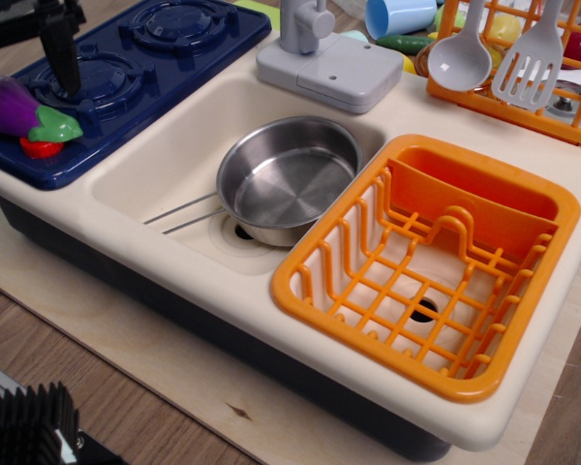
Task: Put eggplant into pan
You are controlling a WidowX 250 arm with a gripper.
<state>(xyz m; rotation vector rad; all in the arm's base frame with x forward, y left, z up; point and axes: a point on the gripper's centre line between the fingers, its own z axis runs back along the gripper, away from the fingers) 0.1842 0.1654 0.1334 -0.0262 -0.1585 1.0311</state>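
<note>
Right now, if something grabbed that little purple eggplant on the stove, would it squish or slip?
The eggplant looks like glossy hard plastic, so probably stiff, not squishy. That shine and its rounded, tapering body suggest it might slip or roll. Being small, likely light.

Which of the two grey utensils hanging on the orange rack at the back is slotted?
The spatula, the right one, has slots; the ladle beside it has a solid round bowl.
</note>
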